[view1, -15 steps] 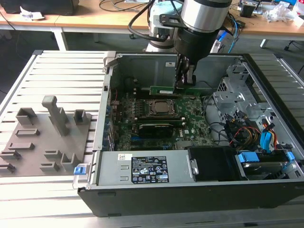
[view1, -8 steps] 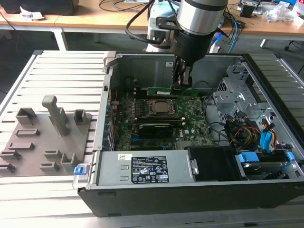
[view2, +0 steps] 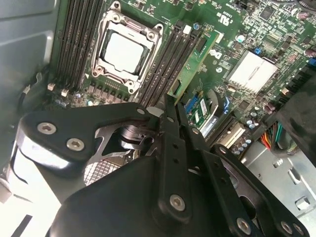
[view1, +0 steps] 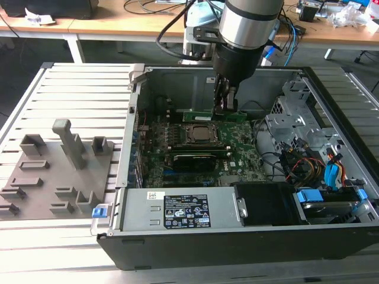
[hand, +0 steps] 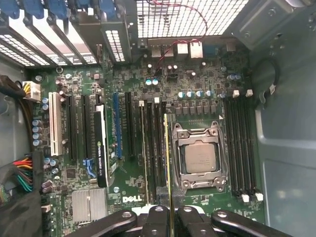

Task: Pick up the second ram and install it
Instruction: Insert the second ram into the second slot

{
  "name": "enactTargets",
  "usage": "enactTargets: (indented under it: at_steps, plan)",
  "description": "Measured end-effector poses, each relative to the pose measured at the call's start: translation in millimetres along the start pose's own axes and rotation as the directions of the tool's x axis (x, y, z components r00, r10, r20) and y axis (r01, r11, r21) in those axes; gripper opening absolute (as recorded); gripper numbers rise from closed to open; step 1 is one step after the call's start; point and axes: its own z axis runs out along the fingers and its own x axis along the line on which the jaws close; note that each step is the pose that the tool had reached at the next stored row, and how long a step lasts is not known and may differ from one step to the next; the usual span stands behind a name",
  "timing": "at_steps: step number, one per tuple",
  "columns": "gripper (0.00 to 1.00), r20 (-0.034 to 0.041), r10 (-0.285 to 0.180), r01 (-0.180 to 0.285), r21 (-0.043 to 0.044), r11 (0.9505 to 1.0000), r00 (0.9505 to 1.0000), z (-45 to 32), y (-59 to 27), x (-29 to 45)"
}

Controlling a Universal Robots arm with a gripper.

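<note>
Second ram (view2: 190, 66), a thin flat green circuit-board stick, stood on edge over the slots beside the square metal CPU socket (hand: 200, 157), clenched in the black end effector (hand: 168, 217). Its open dark steel computer case (view1: 195, 245) lay on a ribbed pale-metal surface (view1: 77, 89), wooden desks (view1: 112, 23) behind.

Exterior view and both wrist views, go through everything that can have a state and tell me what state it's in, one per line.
End effector: shut on the second ram, inside the case.
Second ram: held on edge, over the memory slots beside the CPU socket.
CPU socket: retention frame closed, chip top bare, no cooler.
Computer case: lying on its side, side panel off.
Grey holder blocks: holding nothing.
</note>
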Motion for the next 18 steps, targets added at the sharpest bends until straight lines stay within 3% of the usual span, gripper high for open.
enactTargets:
  at_steps: [18]
  plan:
    - [0.14, -0.0001, 0.000, 0.000, 0.0000, 1.0000, 1.0000, 18.4, -1.2, 0.4]
